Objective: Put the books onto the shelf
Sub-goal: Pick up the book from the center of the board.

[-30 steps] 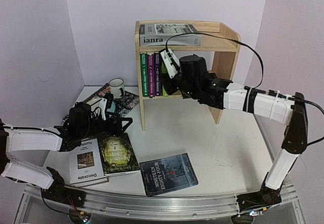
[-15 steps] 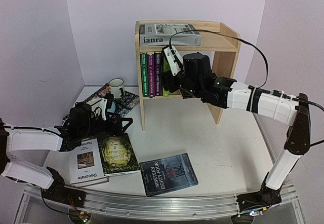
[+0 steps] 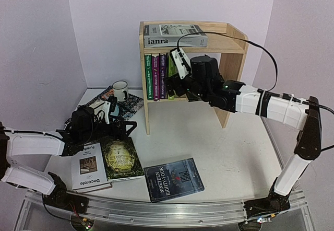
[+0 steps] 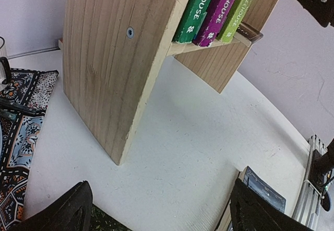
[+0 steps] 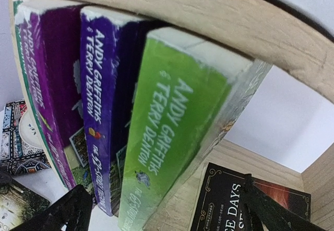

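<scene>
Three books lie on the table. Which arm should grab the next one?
Left. The left gripper hangs open near the Decorate book and the dark green book beside it. The right gripper is open too, but up at the shelf, by the lime green paperback.

right gripper (image 5: pixel 164 211): jaws have spread from part-closed to wide, now standing off both sides of the lime-green book (image 5: pixel 172 137) | right arm (image 3: pixel 261 103): drawn back slightly toward the right side panel of the shelf (image 3: pixel 225 43), wrist a little higher | lime-green book: released, standing at the right end of the lower-tier row
</scene>
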Controlling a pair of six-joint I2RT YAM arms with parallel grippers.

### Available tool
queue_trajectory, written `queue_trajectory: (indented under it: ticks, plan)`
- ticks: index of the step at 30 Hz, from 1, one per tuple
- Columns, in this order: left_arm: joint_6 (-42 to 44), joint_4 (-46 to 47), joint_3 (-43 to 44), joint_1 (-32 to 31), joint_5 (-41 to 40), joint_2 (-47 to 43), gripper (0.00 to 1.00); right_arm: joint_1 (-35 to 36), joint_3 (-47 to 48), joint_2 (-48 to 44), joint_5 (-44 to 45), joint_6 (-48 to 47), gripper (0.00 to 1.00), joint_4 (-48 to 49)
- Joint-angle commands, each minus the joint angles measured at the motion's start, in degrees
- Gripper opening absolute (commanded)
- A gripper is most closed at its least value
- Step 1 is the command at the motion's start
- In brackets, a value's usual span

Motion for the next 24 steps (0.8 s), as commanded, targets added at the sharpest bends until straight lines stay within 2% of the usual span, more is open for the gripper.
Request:
queue_trajectory:
  ticks: [1,6,16,21,24]
  plan:
    - [-1.49,-0.06,1.74,0.26,0.13,-1.03,0.94,-0.25,-1.91,-5.21,0.66,2.16,0.98,1.38]
    - [-3.55,-6.35,2.43,0.3,-1.47,-3.32,0.95,-0.26,-7.0,-9.91,0.83,5.09,0.98,-0.05]
    - [-14.38,-36.04,11.96,0.28,-7.57,-3.33,0.96,0.71,-20.39,-21.06,-2.57,17.54,0.98,-8.88]
    - [-16.3,-40.63,13.16,0.66,-9.99,-5.6,0.99,8.06,-26.63,-23.65,0.54,13.47,0.98,-9.66]
    - [-15.54,-43.13,15.91,1.84,-9.68,-2.95,1.0,13.23,-28.85,-22.79,3.43,10.28,0.98,-9.4]
